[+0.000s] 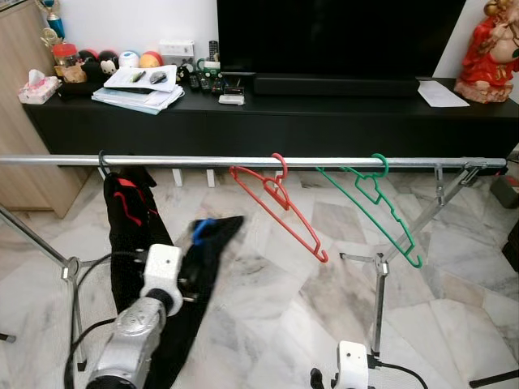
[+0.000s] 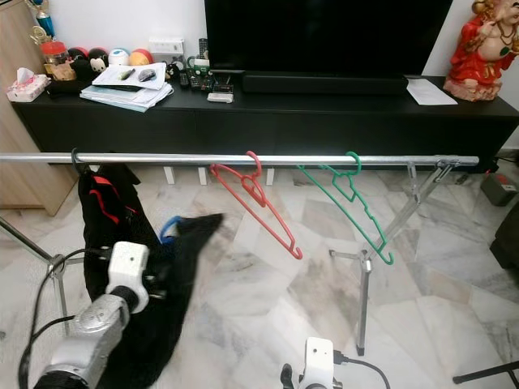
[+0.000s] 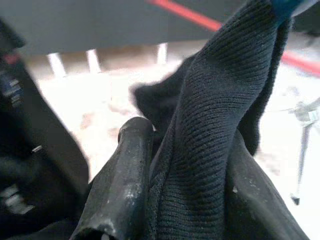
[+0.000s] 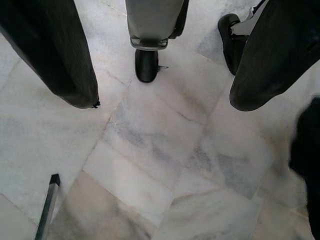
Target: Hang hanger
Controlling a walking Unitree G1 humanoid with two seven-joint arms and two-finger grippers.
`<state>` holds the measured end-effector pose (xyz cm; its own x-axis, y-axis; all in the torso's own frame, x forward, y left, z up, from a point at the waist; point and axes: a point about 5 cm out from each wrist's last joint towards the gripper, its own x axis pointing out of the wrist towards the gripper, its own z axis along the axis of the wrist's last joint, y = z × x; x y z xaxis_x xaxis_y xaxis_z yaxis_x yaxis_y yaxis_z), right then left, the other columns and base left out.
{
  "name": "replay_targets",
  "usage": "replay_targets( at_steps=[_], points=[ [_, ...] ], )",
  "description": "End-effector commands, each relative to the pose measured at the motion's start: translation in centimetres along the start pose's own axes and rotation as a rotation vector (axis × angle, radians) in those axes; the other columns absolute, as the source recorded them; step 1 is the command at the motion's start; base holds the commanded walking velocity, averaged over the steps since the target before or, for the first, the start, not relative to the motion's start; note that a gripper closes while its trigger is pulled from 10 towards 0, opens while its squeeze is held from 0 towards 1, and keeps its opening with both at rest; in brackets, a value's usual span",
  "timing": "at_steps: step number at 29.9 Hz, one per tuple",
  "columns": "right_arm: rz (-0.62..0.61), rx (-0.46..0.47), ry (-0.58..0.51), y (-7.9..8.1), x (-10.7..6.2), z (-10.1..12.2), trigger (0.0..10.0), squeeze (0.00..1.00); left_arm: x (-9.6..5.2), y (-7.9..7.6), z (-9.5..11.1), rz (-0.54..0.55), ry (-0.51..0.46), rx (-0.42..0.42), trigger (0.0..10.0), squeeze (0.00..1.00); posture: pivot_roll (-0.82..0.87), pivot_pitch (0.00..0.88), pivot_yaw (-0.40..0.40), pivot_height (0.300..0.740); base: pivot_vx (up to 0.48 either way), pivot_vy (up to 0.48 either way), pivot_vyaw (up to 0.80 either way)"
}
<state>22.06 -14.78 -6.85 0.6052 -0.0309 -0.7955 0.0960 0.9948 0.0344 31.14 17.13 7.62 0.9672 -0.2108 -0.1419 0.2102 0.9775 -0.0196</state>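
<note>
Holding black knit garment (image 1: pixel 212 243) on blue plastic hanger (image 1: pixel 202 228), left gripper (image 3: pixel 175 165) clenched on fabric, below silver metal clothes rail (image 1: pixel 243 161). Right gripper (image 4: pixel 165 100) released, pointing at marble floor (image 4: pixel 165 165).

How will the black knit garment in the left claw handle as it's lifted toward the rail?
The black knit garment droops from the left claw, so it is probably floppy. Its ribbed knit likely resists slipping between the fingers. The blue plastic hanger inside may stiffen only its top.
</note>
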Motion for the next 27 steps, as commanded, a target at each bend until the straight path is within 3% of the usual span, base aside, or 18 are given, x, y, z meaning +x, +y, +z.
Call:
replay_targets(
  at_steps=[1,7,17,27],
  points=[
    [-0.009,0.003,0.021,-0.6,-0.1,-1.0,10.0,0.00,0.1,-0.1,0.8,-0.019,-0.044,-0.010,10.0,0.00,-0.06,0.064,0.001,0.740,0.000,0.000,0.00],
    [-0.018,0.003,0.039,-1.6,-0.4,-2.5,10.0,0.00,0.6,0.1,1.2,0.020,-0.066,-0.032,10.0,0.00,-0.06,0.066,-0.001,0.740,0.000,0.000,0.00],
    [-0.028,0.007,0.041,-3.2,-0.4,-2.2,10.0,0.00,0.7,0.2,1.5,0.039,-0.076,-0.029,10.0,0.00,-0.06,0.085,-0.003,0.740,0.077,0.000,0.00],
    [-0.010,0.001,0.042,-2.0,-0.4,-2.5,10.0,0.00,-0.9,1.1,-0.7,0.067,-0.037,-0.046,10.0,0.00,-0.05,0.098,-0.005,0.740,0.256,0.000,0.00]
  ],
)
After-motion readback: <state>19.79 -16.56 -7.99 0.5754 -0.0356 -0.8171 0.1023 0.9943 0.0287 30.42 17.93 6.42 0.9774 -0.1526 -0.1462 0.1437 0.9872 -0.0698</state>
